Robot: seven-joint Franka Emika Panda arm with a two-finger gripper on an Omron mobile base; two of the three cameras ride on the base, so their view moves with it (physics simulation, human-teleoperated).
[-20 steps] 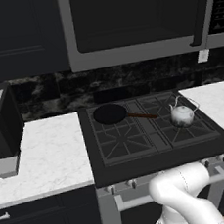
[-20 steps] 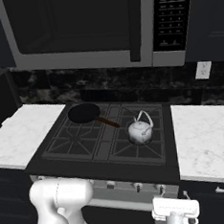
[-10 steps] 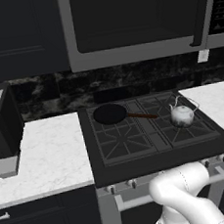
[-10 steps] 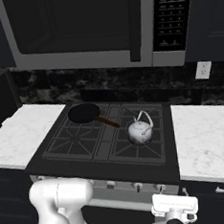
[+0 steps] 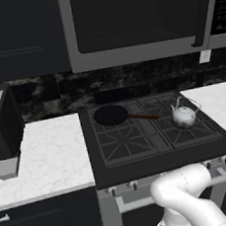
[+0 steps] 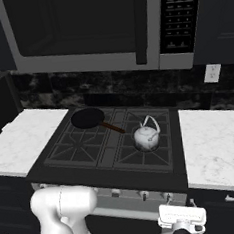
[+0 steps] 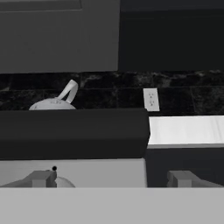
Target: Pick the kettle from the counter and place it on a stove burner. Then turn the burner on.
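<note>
The small silvery-white kettle (image 5: 184, 117) (image 6: 147, 136) stands upright on the right-hand stove burner (image 5: 198, 132) (image 6: 158, 156) of the black cooktop, its wire handle arched over it. In the hand view only its top and handle (image 7: 61, 99) rise above the cooktop's dark front edge. My gripper (image 7: 113, 179) is low in front of the stove, below the kettle, open with nothing between its widely spaced fingers. Its white hand (image 6: 181, 216) hangs under the stove's right front corner. A round knob (image 7: 61, 180) sits beside the left fingertip (image 7: 41, 178). The white marble counter (image 5: 45, 157) (image 6: 217, 145) flanks the cooktop.
A flat black frying pan (image 5: 111, 115) (image 6: 87, 118) with a brown handle rests on the back left burner. Several knobs (image 6: 115, 193) line the stove front. A microwave (image 6: 81, 32) hangs overhead. A dark appliance (image 5: 0, 128) stands on the left counter. A wall outlet (image 7: 151, 99) is behind.
</note>
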